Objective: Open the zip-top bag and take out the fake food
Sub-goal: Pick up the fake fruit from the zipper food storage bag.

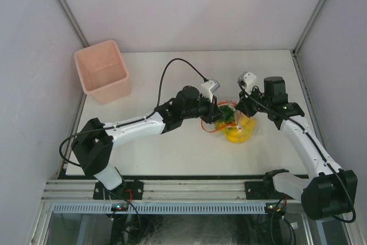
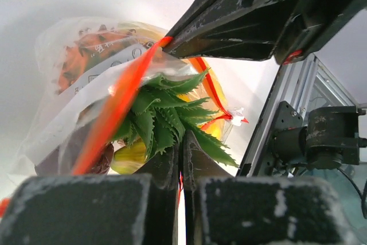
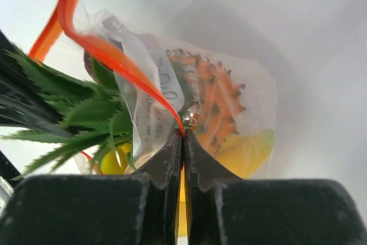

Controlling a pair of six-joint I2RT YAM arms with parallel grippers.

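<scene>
We see the small clear crinkly zip-top bag mid-bench, its red-orange strip parted and the toy pineapple's green leaves poking out. The left fingers and right fingers each pinch a lip.

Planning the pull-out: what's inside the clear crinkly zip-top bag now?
Through the clear crinkly zip-top bag: green spiky leaves, orange knobbly pineapple, yellow banana. What lies beneath them is covered.

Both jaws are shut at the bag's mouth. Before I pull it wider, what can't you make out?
- Top view: the zip-top bag mouth, covered by the left gripper and right gripper, and too small.
- Left wrist: the bag's lower part, behind its own fingers.
- Right wrist: the banana bottom, behind fingers; whatever lies behind the pineapple.
</scene>
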